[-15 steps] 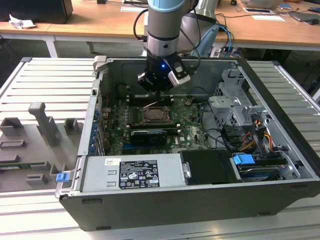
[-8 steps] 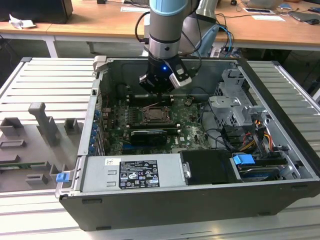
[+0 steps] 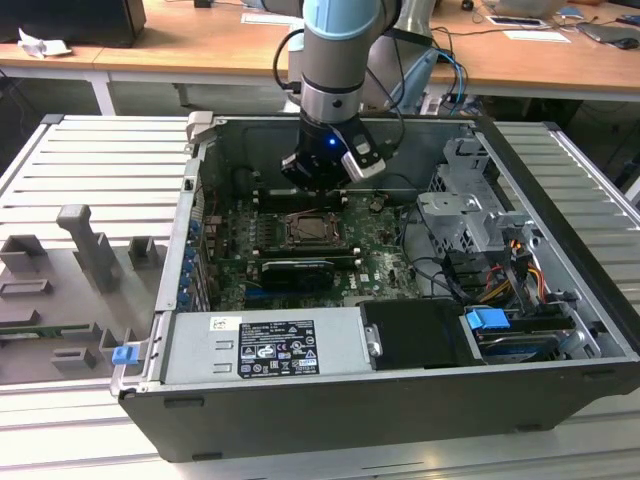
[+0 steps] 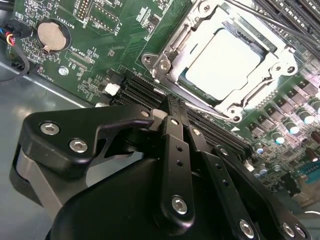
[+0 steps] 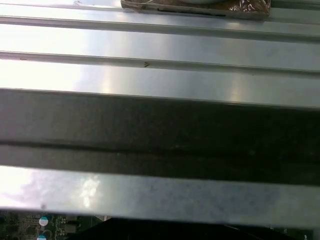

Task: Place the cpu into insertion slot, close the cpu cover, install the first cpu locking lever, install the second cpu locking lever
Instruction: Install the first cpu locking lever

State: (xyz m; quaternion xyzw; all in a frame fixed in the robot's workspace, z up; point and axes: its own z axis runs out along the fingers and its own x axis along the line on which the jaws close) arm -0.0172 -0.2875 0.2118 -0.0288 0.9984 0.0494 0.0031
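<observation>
Cpu (image 4: 222, 62), pale matte square, sits in the socket under the silvery cpu cover (image 4: 272, 55) on the green motherboard (image 3: 385, 262) inside the open case (image 3: 560, 290). Ribbed metal bench (image 3: 95, 165); wooden desks (image 3: 200, 40) beyond. Black gripper (image 4: 172, 105) hovers beside the socket, jaws pressed together, empty.

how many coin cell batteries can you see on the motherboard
1: the coin cell battery sits in its round holder on the green motherboard, apart from the cpu. Others may be hidden behind the pincer.
</observation>
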